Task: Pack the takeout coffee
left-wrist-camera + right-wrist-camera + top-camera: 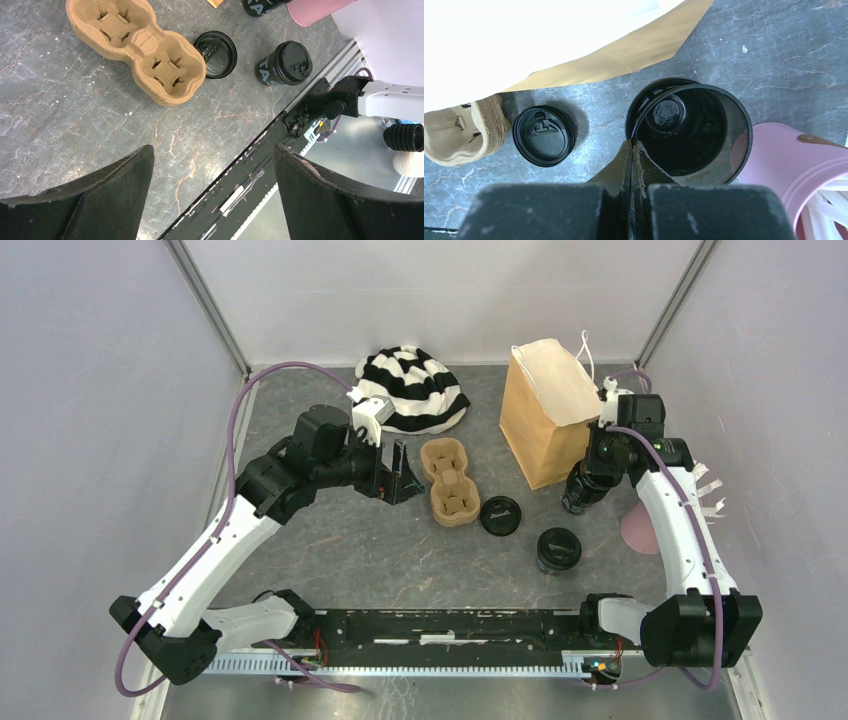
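**Coffee cups: one open in right pinch, one lidded on table**

Open cup (pixel 711 137) has no lid. The right gripper (pixel 631 147) has its jaws pressed together on the cup's near rim. From the top camera this cup is partly hidden under the wrist. Its loose lid (pixel 500 515) lies flat between the carrier (pixel 448 480) and the lidded cup (pixel 558 548). The lidded cup stands upright, apart from the others and nearer the front rail; its side print is only partly readable.

The pink cup (pixel 794 165) is cut off at the frame edge in the right wrist view and mostly behind the right arm from above. Whether it touches the open cup can't be told. The bag (pixel 545 425) is upright with its mouth open, just beside the right gripper. Its top is blown out white in the wrist view.

The left gripper (pixel 214 150) has its jaws wide and holds nothing, hovering just left of the carrier. A striped cloth (pixel 412 388) sits at the back. The table (pixel 380 550) is bare on the near-left side.
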Available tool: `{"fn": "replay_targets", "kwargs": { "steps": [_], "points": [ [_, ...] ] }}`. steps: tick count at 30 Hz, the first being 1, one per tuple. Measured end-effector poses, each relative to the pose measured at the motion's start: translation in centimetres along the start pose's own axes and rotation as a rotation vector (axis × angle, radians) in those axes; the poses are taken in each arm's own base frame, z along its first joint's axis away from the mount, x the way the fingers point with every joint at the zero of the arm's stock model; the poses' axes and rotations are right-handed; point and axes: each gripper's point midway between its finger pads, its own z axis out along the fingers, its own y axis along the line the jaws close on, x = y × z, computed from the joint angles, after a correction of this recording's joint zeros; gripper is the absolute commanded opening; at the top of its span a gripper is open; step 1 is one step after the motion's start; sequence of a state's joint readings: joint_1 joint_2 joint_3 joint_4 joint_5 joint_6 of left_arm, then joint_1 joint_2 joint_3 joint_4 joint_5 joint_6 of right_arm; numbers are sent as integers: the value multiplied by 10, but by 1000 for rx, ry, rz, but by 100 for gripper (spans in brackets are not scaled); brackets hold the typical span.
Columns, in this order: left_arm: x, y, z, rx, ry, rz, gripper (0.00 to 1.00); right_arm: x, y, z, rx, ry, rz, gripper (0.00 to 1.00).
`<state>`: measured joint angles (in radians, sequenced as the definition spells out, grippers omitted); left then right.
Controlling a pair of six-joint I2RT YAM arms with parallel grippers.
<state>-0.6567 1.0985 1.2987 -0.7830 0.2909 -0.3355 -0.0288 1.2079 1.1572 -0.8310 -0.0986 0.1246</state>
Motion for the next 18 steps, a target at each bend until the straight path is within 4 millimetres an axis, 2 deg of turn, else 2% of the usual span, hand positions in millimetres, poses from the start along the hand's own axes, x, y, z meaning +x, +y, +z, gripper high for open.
{"fn": "replay_targets", "kwargs": {
  "steps": [5, 18],
  "points": [
    [0, 0, 0, 0, 0, 0, 95, -7, 1, -11, 38, -25, -36, 0],
    [-2, -2, -4, 5, -13, 4, 95, -49, 6, -57, 87, -135, -80, 0]
  ]
}}
